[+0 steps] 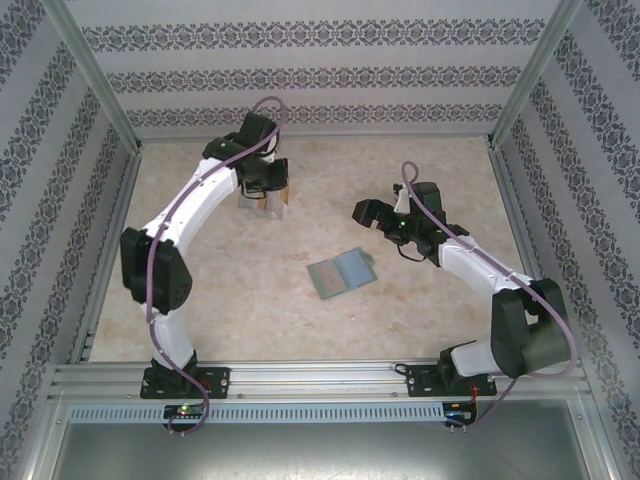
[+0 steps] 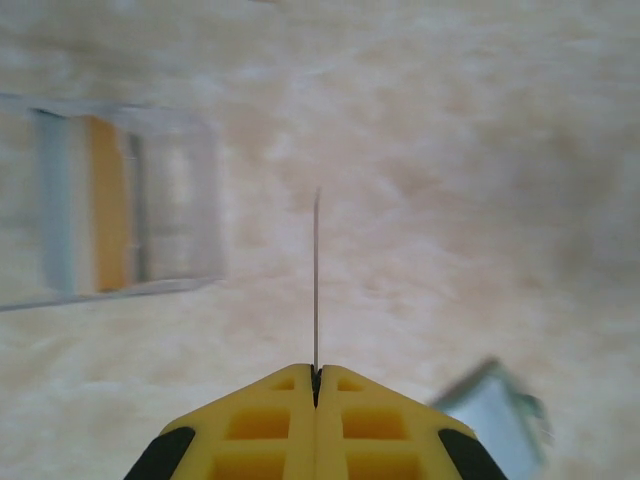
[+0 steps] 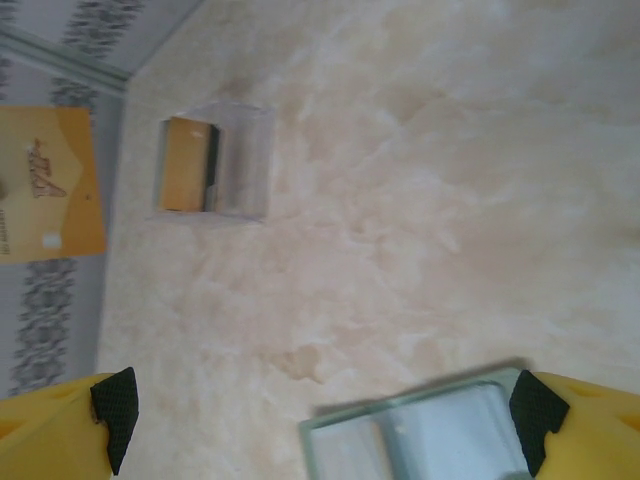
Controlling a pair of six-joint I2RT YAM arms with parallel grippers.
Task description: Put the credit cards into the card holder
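1. Fingers (image 2: 260, 425) of the left gripper (image 2: 316, 372), yellow moulded plastic, are pressed together on a thin card (image 2: 316, 280). The card is seen edge-on as a dark line running straight out from the tips.
2. Fingers (image 3: 60, 435) of the right gripper (image 3: 325, 418), yellow with black pads, are spread wide at the two lower corners of the right wrist view. Nothing is between them.
3. The card holder is a sage-green flat fold-open wallet (image 1: 341, 272). It lies opened on the beige marbled tabletop (image 1: 220, 290), mid-table between the arms and nearer the right gripper (image 1: 372, 212).
4. In the right wrist view the wallet (image 3: 430, 435) lies below the gap between the spread fingers, its right end meeting the right-hand pad in the picture.
5. In the left wrist view a blurred corner of the wallet (image 2: 495, 415) pokes in at lower right, apart from the held card.
6. The other cards stand in a clear plastic box-like stand (image 2: 120, 235): one orange-yellow upright card (image 2: 108, 220) with pale ones beside it. The stand lies left of the held card, not touching it.
7. From above, the left gripper (image 1: 265, 185) sits over the stand (image 1: 255, 200).
8. Hard to make out:
   - The face colour of the held card cannot be told edge-on.
   - The wallet is cut by the bottom edge of the right wrist view, and its pockets are blurred.
   - A flat orange-yellow rectangle with a dark emblem (image 3: 50, 180) is cut by the left edge there. I cannot tell what holds it.
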